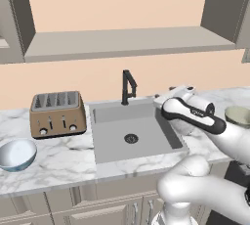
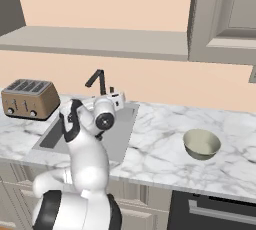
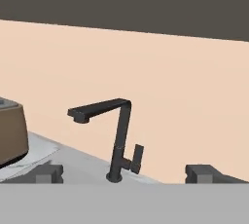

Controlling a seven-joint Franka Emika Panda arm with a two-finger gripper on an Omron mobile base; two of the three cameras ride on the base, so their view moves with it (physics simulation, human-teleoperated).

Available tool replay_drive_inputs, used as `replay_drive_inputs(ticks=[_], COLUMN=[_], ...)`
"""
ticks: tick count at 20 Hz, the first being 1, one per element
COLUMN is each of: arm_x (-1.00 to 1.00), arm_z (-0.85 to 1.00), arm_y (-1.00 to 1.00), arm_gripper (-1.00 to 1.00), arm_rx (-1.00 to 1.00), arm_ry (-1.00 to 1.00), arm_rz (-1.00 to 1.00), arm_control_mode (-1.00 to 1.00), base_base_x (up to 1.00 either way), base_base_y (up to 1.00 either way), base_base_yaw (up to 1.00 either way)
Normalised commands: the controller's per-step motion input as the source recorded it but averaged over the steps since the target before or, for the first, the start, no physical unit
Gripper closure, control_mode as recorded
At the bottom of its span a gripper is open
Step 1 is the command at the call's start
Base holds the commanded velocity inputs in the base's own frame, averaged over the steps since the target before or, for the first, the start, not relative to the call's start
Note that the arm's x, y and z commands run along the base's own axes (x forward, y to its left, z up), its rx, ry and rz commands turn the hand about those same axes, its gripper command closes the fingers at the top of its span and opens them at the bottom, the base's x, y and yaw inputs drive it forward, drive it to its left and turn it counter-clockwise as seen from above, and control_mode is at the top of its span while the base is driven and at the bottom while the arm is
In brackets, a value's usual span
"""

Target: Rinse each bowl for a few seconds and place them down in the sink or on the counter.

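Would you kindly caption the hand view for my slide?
Open gripper facing the black faucet, toaster at left.

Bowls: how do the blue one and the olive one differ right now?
The light blue bowl is glossy with a white inside; the olive-beige bowl is dull and one colour throughout. The blue one sits left of the sink, in front of the toaster; the olive one right of it. Both stand upright on the counter, similar in size.

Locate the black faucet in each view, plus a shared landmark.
Left base view: faucet upper centre, behind the sink.
Right base view: upper left of centre, partly behind the arm.
Hand view: centre, spout pointing left; open gripper faces it.
Shared landmark: toaster, to the faucet's left in every view.
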Motion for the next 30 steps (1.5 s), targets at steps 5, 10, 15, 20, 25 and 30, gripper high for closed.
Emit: replay_drive_inputs(ticks=[5,10,15,20,25,30], arm_x=[0.3,0.36,0.48,0.43,0.36,0.37], arm_z=[-0.3,-0.26,-0.13,0.0,-0.02,-0.03], arm_y=[0.04,0.09,0.11,0.09,0.11,0.13], arm_gripper=[-1.0,-1.0,-1.0,-1.0,-1.0,-1.0], arm_rx=[0.1,0.08,0.05,0.0,0.0,0.0], arm_ry=[-0.04,-0.04,0.0,0.03,0.01,0.0], arm_rz=[0.0,0.0,0.0,0.0,0.0,0.0], arm_control_mode=[-1.0,-1.0,-1.0,-1.0,-1.0,-1.0], base_base_x=[0.0,0.0,0.0,0.0,0.0,0.0], base_base_y=[0.0,0.0,0.0,0.0,0.0,0.0], base_base_yaw=[0.0,0.0,0.0,0.0,0.0,0.0])
